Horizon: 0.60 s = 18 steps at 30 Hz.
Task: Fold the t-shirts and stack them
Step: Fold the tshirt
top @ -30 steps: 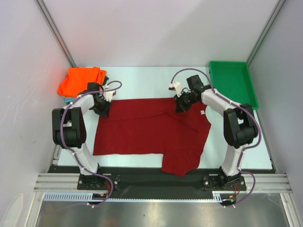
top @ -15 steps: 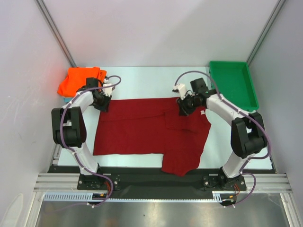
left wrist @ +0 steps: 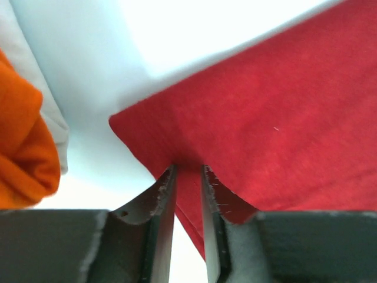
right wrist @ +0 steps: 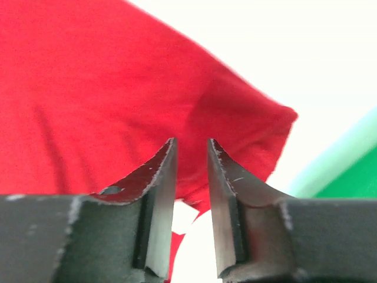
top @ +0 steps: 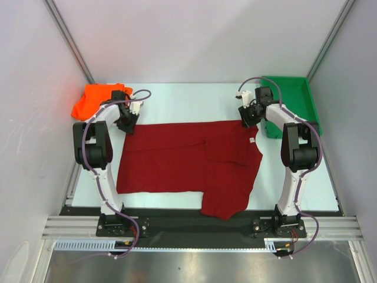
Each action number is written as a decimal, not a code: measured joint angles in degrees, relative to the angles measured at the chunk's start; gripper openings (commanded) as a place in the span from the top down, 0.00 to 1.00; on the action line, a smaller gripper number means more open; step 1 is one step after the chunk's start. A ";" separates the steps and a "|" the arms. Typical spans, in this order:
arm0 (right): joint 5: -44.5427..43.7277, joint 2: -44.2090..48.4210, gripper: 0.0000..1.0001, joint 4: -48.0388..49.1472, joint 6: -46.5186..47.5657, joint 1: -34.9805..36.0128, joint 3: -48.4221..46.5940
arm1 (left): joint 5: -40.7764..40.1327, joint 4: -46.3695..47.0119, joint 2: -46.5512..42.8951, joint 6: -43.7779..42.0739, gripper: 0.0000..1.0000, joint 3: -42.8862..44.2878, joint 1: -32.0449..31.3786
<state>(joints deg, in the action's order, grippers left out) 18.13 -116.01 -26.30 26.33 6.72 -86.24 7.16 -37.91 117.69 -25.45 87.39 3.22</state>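
Having let go mid-edge, the right hand (top: 246,117) now hovers narrowly parted at the far right corner of the maroon t-shirt (top: 177,159), spread on the tabletop (top: 188,101), while the left hand (top: 126,122) hovers at its far left corner, likely readying a two-handed fold.

— Around? Plain pale grey walls (top: 194,41) on three sides; slim metal posts (top: 66,38) in far corners.
— Below? White table (top: 177,100); black strip (top: 171,219) along near edge; brushed steel (top: 194,265) beyond; soft, even light.
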 measured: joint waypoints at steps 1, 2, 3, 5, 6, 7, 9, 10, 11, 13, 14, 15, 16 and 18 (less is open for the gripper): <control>-0.63 -0.57 0.64 0.15 0.24 -0.33 -0.26 | -0.35 -0.17 0.68 0.00 0.70 0.50 0.00; -1.55 -1.16 0.57 0.39 0.48 -0.70 -0.57 | -0.79 -0.46 1.40 0.02 0.68 1.01 0.00; -2.23 -1.49 0.57 0.55 0.70 -0.87 -0.68 | -1.07 -0.79 2.05 0.04 0.66 1.57 0.00; -3.91 -2.10 0.57 0.98 1.44 -1.05 -0.79 | -1.77 -1.57 2.86 0.17 0.66 2.84 -0.07; -4.46 -2.27 0.57 1.09 1.73 -1.05 -0.79 | -2.19 -1.86 3.19 0.31 0.68 3.43 -0.09; -5.01 -2.47 0.57 1.33 1.97 -1.03 -0.79 | -2.43 -2.25 3.61 0.55 0.71 3.96 -0.11; -6.05 -2.93 0.57 1.60 2.47 -1.03 -0.79 | -2.64 -3.19 4.31 0.92 0.78 5.01 -0.17; -6.56 -3.19 0.57 1.81 2.73 -1.03 -0.79 | -2.84 -3.61 4.61 1.07 0.79 5.49 -0.28; -7.06 -3.52 0.59 2.08 2.91 -1.03 -0.79 | -3.06 -3.91 4.94 1.07 0.79 5.99 -0.42; -7.76 -4.42 0.63 2.43 3.32 -1.03 -0.79 | -3.52 -4.55 5.38 1.05 0.81 6.69 -0.61; -7.69 -4.57 0.69 2.51 3.50 -1.03 -0.90 | -3.67 -4.79 5.55 1.07 0.86 6.93 -0.70; -7.82 -4.59 0.74 2.64 3.80 -1.03 -0.94 | -3.80 -4.96 5.66 1.16 0.89 7.13 -0.76; -7.74 -4.87 0.83 2.62 3.96 -1.01 -1.16 | -3.93 -4.94 5.70 1.20 0.92 7.19 -0.81; -7.45 -5.53 0.91 2.43 4.17 -0.85 -2.10 | -4.04 -4.96 5.77 1.29 1.00 7.23 -0.85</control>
<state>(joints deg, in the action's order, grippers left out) 10.68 -121.54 -23.88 30.50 5.87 -88.33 3.11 -42.87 123.46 -24.16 94.63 2.37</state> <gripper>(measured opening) 0.170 0.084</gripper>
